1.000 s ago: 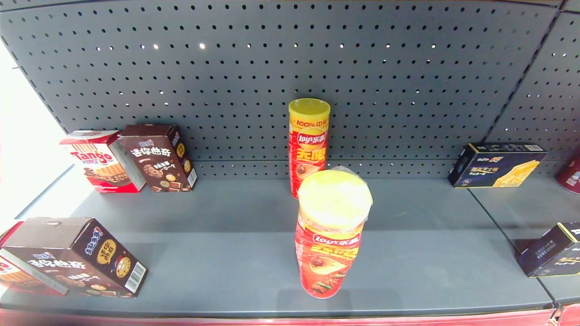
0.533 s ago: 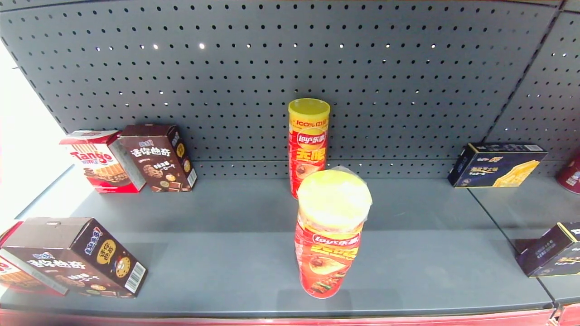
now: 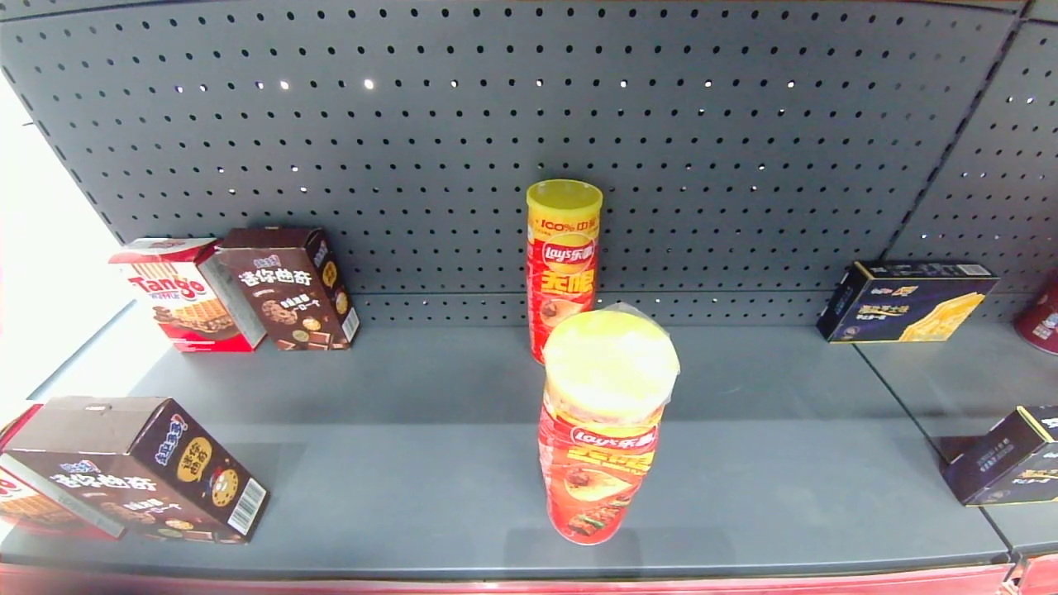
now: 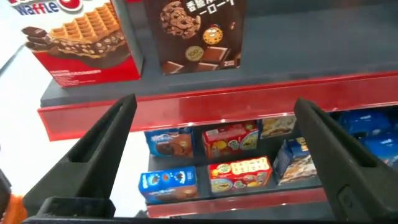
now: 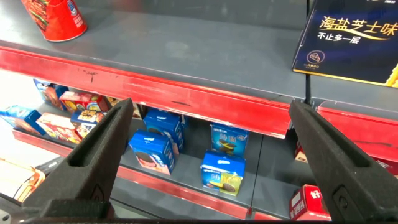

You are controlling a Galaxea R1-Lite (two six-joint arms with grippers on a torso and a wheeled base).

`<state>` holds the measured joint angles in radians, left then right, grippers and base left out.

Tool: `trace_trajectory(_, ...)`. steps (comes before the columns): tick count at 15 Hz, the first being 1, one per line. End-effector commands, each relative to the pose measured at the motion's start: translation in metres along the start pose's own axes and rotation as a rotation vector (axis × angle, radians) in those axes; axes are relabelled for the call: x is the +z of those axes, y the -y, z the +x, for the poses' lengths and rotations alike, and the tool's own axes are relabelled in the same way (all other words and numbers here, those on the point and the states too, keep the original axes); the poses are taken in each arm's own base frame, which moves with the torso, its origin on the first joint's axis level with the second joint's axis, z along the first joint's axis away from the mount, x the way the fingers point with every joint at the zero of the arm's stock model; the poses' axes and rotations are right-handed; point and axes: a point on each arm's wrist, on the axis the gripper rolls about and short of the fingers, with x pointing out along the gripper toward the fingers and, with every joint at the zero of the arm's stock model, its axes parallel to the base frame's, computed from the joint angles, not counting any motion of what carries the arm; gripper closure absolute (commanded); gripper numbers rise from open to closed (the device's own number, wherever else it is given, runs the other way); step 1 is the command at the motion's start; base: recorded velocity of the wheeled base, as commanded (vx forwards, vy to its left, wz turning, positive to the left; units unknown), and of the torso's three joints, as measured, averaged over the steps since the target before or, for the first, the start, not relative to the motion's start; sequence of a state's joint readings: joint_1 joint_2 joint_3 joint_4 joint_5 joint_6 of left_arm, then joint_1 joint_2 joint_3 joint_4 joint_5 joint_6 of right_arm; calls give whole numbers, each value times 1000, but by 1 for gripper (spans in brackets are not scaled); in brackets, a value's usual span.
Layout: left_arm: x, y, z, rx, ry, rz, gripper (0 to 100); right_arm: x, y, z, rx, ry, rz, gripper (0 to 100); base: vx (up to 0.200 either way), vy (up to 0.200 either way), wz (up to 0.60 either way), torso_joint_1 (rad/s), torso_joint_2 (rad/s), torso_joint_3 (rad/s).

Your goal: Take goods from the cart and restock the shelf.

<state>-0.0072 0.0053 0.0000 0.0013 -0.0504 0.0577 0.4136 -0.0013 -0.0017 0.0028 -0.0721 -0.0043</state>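
Chip can (image 3: 603, 430) is standing upright near the shelf (image 3: 397, 479) front, lined up before its twin (image 3: 564, 264) to face shoppers, while I am holding left claw (image 4: 211, 155) and right claw (image 5: 208, 162) wide open and empty below, presumably ready for the cart's next item.

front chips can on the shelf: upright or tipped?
Upright. The front chips can stands on its base on the shelf, yellow lid on top, in front of the rear can, also standing.
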Motion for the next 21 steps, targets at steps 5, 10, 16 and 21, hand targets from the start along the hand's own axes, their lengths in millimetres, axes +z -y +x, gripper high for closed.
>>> trace_trajectory(5,0,-2,0,97,-7,2,0,0,0,0,1,-2,0,0,0,0,0,0,0,0)
trace_trajectory(10,0,-2,0,89,-9,4,0,0,0,0,14,0,-2,0,0,0,0,0,0,0)
trace_trajectory(16,0,-2,0,88,-8,10,0,0,-1,0,-19,0,-3,0,0,0,0,0,0,0)
trace_trajectory(21,0,-2,0,86,-8,7,0,138,-4,54,37,-97,175,0,0,0,0,0,0,0)
